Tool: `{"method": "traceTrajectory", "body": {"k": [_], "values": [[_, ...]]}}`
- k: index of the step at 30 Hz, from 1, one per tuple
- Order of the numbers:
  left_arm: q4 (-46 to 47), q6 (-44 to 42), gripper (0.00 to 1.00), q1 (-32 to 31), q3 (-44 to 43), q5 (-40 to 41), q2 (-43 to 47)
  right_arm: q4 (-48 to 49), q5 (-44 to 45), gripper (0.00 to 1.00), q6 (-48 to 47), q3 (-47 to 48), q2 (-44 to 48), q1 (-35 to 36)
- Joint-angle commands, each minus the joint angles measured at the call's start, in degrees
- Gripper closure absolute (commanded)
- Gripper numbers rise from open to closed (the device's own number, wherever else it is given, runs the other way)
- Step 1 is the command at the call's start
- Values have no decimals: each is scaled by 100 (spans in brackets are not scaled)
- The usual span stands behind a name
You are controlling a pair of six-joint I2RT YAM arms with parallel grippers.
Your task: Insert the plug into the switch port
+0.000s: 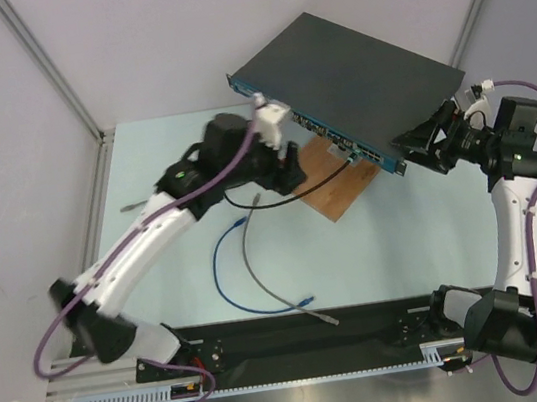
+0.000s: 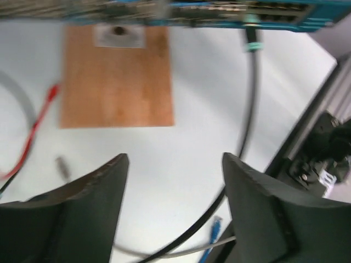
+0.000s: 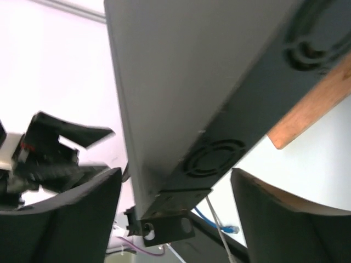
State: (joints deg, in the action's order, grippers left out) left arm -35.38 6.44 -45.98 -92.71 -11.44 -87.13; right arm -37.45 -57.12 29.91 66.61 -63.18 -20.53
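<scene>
Both left gripper (image 2: 175, 158) and right gripper (image 3: 175, 171) gape empty. Your plug (image 2: 251, 33), one o'clock, looks in the switch (image 1: 350, 67). Back away slowly.

the dark fingers (image 2: 82, 213) of the left gripper (image 2: 175, 161) stand wide apart, white table (image 2: 208, 120) and cables between them. beyond, a black cable (image 2: 251, 104) runs up to the switch (image 2: 219, 11), its plug (image 2: 251, 34) at the blue strip's sockets. a wooden board (image 2: 115, 82) lies just below the strip, with a red cable (image 2: 35, 129) to its left

Left tool (image 2: 175, 159) spread, right tool (image 3: 175, 172) spread
</scene>
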Motion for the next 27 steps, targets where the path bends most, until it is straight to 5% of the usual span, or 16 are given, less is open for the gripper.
{"method": "traceTrajectory", "body": {"k": [1, 3, 7, 10, 15, 20, 27], "values": [[1048, 278, 23, 843, 928, -166, 1353, -25, -282, 12, -302, 414, 51, -38], [1050, 454, 19, 1508, 1201, -322, 1593, -200, -247, 3, -476, 572, 51, -56], [1050, 500, 17, 2732, 1562, -754, 1858, -596, -194, 0, -836, 871, -1, -161], [998, -263, 16, 3427, 1563, -702, 1587, -1061, -141, 0, -1241, 1082, -63, -231], [33, -1819, 21, 3727, 572, -238, -80, -1957, 226, 0, -2190, 1512, -274, -513], [92, -2400, 23, 3859, 228, -8, -1190, -2257, 333, 0, -2464, 1960, -397, -776], [-927, -2929, 26, 3859, -1705, 222, -3282, -2354, 368, 0, -2481, 2602, -494, -891]]}}
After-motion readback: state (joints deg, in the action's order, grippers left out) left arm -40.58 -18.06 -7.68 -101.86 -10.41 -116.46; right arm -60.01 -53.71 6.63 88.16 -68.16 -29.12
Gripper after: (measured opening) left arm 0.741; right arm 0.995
